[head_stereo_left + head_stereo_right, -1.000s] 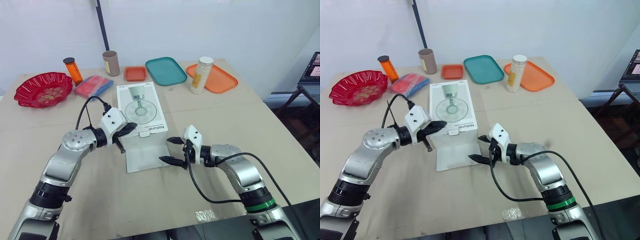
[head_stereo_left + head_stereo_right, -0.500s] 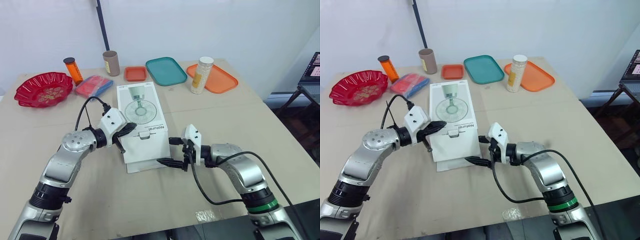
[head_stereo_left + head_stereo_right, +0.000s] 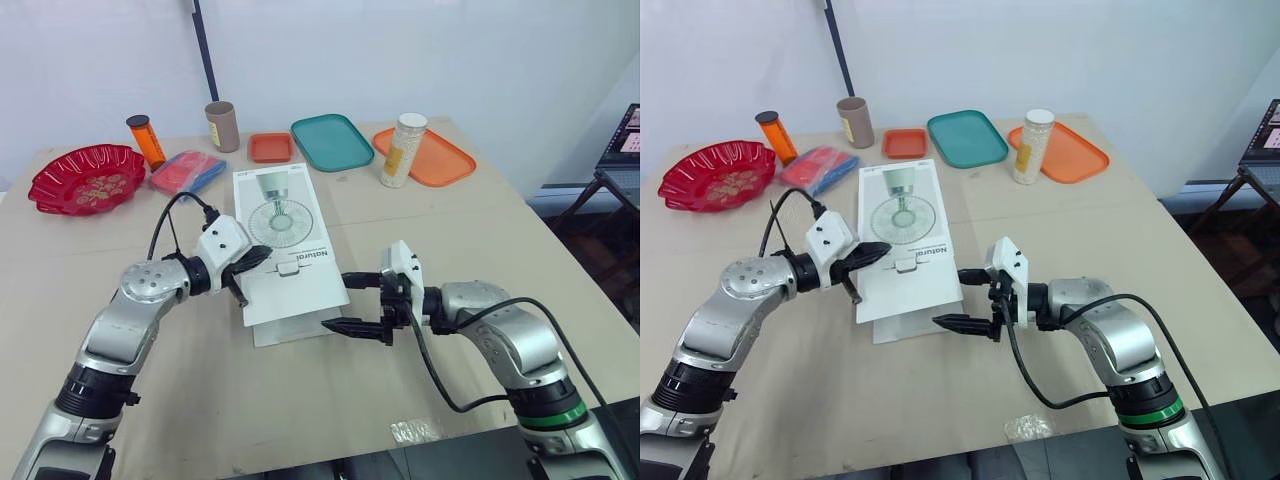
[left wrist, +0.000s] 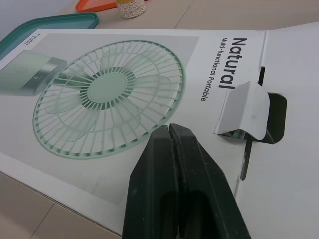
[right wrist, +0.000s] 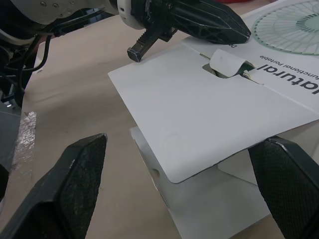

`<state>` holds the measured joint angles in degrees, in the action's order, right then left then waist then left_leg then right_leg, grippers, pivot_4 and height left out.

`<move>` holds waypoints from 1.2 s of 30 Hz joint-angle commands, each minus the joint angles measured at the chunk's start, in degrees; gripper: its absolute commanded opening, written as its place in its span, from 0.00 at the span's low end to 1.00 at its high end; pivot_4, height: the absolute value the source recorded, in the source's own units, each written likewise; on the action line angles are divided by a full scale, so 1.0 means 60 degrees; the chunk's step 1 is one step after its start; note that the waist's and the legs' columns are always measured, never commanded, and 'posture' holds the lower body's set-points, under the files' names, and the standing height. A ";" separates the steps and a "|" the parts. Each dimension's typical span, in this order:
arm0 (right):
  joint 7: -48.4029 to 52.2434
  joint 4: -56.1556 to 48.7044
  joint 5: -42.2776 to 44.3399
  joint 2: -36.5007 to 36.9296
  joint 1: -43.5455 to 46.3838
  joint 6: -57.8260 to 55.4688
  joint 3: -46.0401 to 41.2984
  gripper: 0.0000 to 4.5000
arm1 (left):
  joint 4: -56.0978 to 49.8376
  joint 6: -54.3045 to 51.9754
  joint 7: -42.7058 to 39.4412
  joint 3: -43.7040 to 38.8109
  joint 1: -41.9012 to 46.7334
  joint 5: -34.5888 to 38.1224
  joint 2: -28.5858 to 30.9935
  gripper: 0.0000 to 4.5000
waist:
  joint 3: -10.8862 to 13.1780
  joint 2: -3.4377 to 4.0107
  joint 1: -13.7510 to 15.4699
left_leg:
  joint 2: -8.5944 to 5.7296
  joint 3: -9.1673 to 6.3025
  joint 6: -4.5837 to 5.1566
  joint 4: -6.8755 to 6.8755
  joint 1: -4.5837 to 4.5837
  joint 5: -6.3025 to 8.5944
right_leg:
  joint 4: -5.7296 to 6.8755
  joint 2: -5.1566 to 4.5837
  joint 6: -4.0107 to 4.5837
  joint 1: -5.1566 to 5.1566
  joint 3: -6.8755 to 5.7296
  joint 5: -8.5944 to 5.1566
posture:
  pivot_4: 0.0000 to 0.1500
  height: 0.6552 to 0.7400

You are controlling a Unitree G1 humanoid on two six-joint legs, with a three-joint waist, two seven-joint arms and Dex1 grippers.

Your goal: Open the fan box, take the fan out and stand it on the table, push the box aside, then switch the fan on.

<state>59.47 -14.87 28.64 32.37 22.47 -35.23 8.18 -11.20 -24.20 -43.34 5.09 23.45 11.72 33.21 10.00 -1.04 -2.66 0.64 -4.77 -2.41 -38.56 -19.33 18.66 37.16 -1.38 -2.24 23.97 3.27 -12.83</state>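
The white fan box (image 3: 282, 222), printed with a green fan, lies flat in the middle of the table. Its front flap (image 3: 296, 291) is raised and sticks out toward me, with a small tab (image 4: 243, 110) bent up at the lid's slot. A lower flap (image 3: 284, 331) lies on the table under it. My left gripper (image 3: 262, 257) is shut and rests on the lid at the box's left edge, holding nothing (image 4: 173, 133). My right gripper (image 3: 344, 303) is open at the flap's front right corner, one finger (image 3: 352, 281) nearer me than the other (image 3: 338, 325).
Along the far side stand a red bowl (image 3: 85, 178), an orange bottle (image 3: 146, 140), a pink and blue packet (image 3: 187, 172), a brown cup (image 3: 222, 126), a small orange tray (image 3: 270, 147), a teal tray (image 3: 332, 142), a bead jar (image 3: 403, 150) and an orange tray (image 3: 445, 160).
The box's front flap has swung up from hanging down to sticking out level with the lid. My right gripper has drawn back to the right. The left gripper has stayed put.
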 commanded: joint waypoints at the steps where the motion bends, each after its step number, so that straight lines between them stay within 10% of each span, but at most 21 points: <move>1: -0.0020 -0.0482 0.0308 -0.0033 0.0248 0.0097 -0.0264 1.00 | 0.0102 -0.0152 -0.0084 -0.0307 -0.0051 0.0038 0.0296 0.02 | 0.0000 0.0000 0.0000 | 0.0000 0.0000 0.0000 0.0000 0.0000 0.0000 | 0.0000 0.0000 0.0000 0.0000 0.0000 0.0000 | 1.00 1.00; 36: -0.1028 0.1024 -0.0249 -0.0990 0.1759 0.0629 -0.0043 1.00 | -0.2205 -0.0589 -0.0887 -0.3123 -0.2302 0.2150 0.2027 0.02 | 0.0008 -0.0010 0.0005 | 0.0005 -0.0001 -0.0003 0.0003 -0.0052 -0.0001 | -0.0005 -0.0004 0.0003 0.0053 -0.0009 0.0001 | 1.00 1.00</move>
<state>54.19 -8.81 27.97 26.99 31.70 -32.95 8.32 -21.65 -27.73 -48.77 -11.47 9.69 23.10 44.67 10.05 -1.10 -2.63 0.66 -4.78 -2.43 -38.55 -19.65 18.66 37.14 -1.41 -2.23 24.29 3.22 -12.82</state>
